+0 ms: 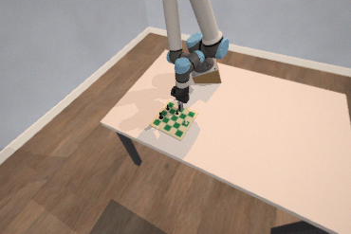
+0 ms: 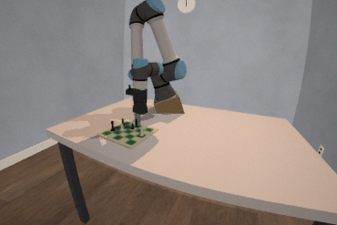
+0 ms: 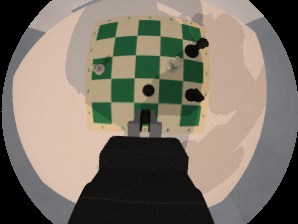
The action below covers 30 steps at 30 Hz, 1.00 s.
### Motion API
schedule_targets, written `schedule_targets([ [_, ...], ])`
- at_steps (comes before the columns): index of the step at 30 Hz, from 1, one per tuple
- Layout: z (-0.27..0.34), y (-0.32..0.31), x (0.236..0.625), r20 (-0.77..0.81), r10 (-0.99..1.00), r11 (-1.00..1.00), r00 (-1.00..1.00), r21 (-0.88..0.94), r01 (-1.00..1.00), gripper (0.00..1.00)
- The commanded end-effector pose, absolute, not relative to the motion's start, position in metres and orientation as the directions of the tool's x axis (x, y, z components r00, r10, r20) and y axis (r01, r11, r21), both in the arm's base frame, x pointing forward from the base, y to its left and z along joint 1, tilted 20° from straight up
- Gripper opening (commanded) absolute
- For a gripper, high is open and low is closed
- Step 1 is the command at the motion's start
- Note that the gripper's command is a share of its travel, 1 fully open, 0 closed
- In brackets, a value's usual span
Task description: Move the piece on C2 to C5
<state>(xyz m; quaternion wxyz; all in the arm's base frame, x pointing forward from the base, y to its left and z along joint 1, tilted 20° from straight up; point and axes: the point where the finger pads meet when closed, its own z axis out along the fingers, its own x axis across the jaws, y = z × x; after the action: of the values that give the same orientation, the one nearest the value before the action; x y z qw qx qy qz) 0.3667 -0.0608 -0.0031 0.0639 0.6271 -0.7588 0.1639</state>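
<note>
The green and cream chessboard [image 1: 175, 122] lies near the table's left edge and also shows in the wrist view [image 3: 148, 72]. My gripper [image 1: 178, 99] hangs upright just above the board's edge nearest the arm. It is shut on a small chess piece [image 3: 145, 120] that the fingers mostly hide. Three black pieces stand on the board: one [image 3: 149, 90] just ahead of the fingers and two [image 3: 196, 47] [image 3: 193, 95] along the right side. Two pale pieces [image 3: 100, 68] [image 3: 176, 64] stand further out. In the exterior view the gripper [image 2: 137, 118] is over the board's far side.
The arm's brown base block [image 1: 209, 76] stands on the table behind the board. The table's left edge [image 1: 111, 127] runs close to the board. The wide table top stretches to the right of the board.
</note>
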Motion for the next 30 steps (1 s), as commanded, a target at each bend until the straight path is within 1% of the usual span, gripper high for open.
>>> schedule_targets([
  [1, -0.0028, -0.0607, 0.367, 0.303, -0.931, 0.16, -0.205, -0.17, -0.973, 0.0],
  [11, -0.0028, -0.0607, 0.367, 0.303, -0.931, 0.16, -0.205, -0.17, -0.973, 0.0],
  [12, -0.0028, -0.0607, 0.367, 0.303, -0.931, 0.16, -0.205, -0.17, -0.973, 0.14],
  [14, -0.0028, -0.0607, 0.367, 0.303, -0.931, 0.16, -0.205, -0.17, -0.973, 0.14],
  [15, -0.0028, -0.0607, 0.367, 0.303, -0.931, 0.16, -0.205, -0.17, -0.973, 0.27],
  [17, -0.0028, -0.0607, 0.367, 0.303, -0.931, 0.16, -0.205, -0.17, -0.973, 0.27],
  [18, -0.0028, -0.0607, 0.367, 0.303, -0.931, 0.16, -0.205, -0.17, -0.973, 0.41],
  [22, -0.0028, -0.0607, 0.367, 0.303, -0.931, 0.16, -0.205, -0.17, -0.973, 0.41],
  [23, -0.0028, -0.0607, 0.367, 0.303, -0.931, 0.16, -0.205, -0.17, -0.973, 0.54],
  [25, -0.0028, -0.0607, 0.367, 0.303, -0.931, 0.16, -0.205, -0.17, -0.973, 0.54],
  [26, -0.0028, -0.0607, 0.367, 0.303, -0.931, 0.16, -0.205, -0.17, -0.973, 0.68],
  [30, -0.0028, -0.0607, 0.367, 0.303, -0.931, 0.16, -0.205, -0.17, -0.973, 0.68],
])
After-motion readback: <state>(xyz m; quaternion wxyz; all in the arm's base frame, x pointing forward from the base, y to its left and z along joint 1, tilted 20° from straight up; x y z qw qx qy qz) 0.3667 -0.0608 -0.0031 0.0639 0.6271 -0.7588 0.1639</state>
